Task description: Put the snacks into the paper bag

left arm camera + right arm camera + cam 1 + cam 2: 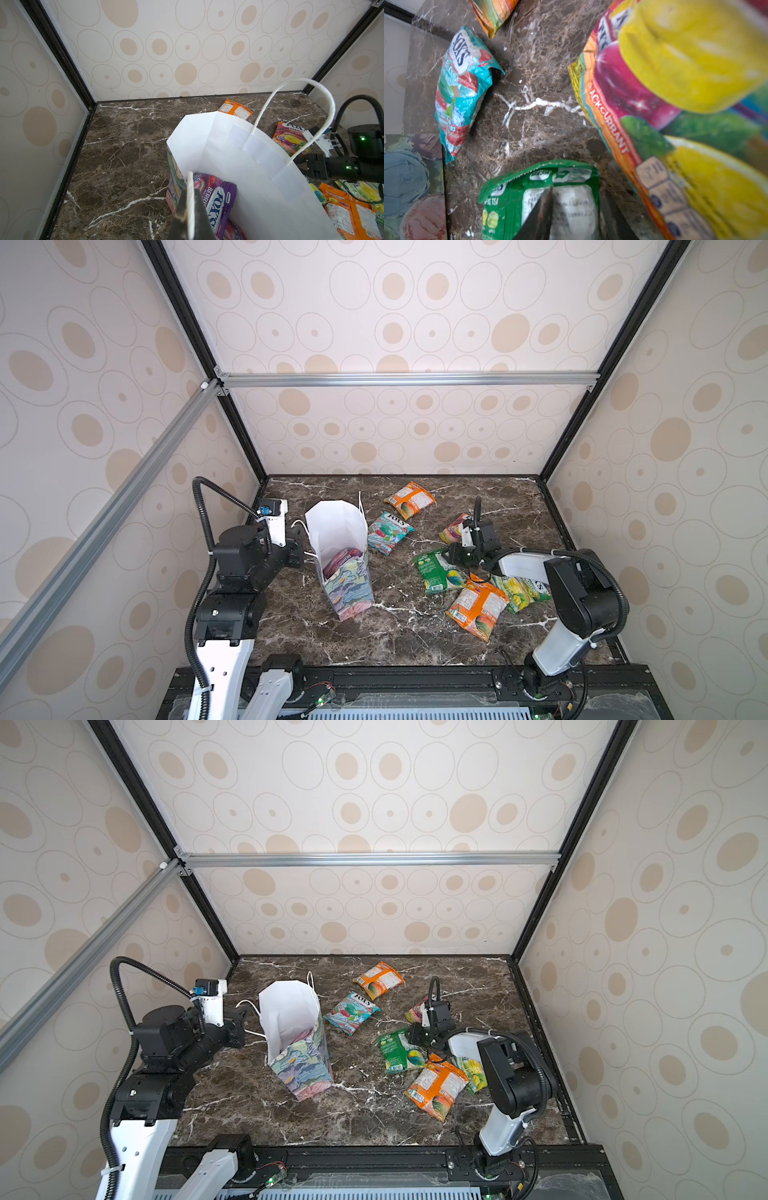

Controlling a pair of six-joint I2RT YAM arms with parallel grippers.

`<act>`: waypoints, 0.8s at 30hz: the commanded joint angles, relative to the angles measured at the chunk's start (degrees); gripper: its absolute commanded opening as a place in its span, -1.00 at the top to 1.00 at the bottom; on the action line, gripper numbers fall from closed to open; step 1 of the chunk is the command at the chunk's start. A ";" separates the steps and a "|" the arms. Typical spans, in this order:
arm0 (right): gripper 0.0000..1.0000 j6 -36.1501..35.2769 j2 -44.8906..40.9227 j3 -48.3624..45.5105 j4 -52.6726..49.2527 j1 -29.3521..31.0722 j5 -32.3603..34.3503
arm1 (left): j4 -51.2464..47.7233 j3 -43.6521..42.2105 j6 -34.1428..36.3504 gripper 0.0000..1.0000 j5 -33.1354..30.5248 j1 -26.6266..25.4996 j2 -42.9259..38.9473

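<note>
The paper bag [347, 587] [305, 1071] [249, 166] stands upright and open at the table's left. A purple snack packet [341, 561] [217, 199] lies inside it. My left gripper [301, 549] [190, 193] is shut on the bag's near white cord handle [190, 209]. My right gripper [451, 558] [577, 193] is down on the green packet [436, 572] [508, 197], its fingers closing on that packet's edge. Loose snacks lie around: a teal one [388, 533] [463, 89], a far orange one [409, 499], a red-yellow one [453, 529] [675, 104].
A second orange packet [478, 608] and a yellow-green one [519, 591] lie under the right arm's forearm. The bag's far handle [324, 99] arcs up. Patterned walls close in the marble table [415, 639] on three sides.
</note>
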 commanded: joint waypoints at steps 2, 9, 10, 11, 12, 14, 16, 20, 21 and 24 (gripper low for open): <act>0.51 0.82 1.30 -0.44 -0.28 -0.13 0.04 | -0.20 2.39 0.60 1.00 0.32 0.03 -0.03; 0.93 0.81 -0.46 -0.22 -0.76 -0.18 -0.58 | -0.29 2.39 0.62 1.00 0.23 0.03 -0.16; 1.00 0.97 -0.90 -0.45 -0.66 -0.12 -0.80 | -0.32 2.41 0.62 1.00 0.26 0.03 -0.16; 1.00 1.12 -1.34 -0.56 -0.41 -0.13 -0.92 | -0.28 2.39 0.62 1.00 0.11 0.03 -0.27; 1.00 1.31 -1.85 -0.85 -0.03 -0.18 -1.15 | -0.36 2.39 0.62 1.00 0.16 0.03 -0.30; 1.00 1.57 -2.94 -0.96 0.16 -0.12 -1.41 | -0.32 2.47 0.62 0.99 0.09 0.05 -0.38; 1.00 1.54 -3.97 -1.14 0.17 -0.17 -1.93 | -0.42 2.48 0.63 1.00 -0.04 0.03 -0.47; 1.00 1.83 -6.57 -1.50 -0.09 -0.10 -3.04 | -0.38 2.38 0.63 1.00 -0.13 0.07 -0.56; 1.00 1.73 -7.29 -1.45 -0.43 -0.11 -3.21 | -0.41 2.39 0.62 1.00 -0.08 0.03 -0.52; 1.00 0.28 -9.48 -1.29 -2.04 0.41 -2.73 | -0.45 2.30 0.63 1.00 -0.25 0.03 -0.65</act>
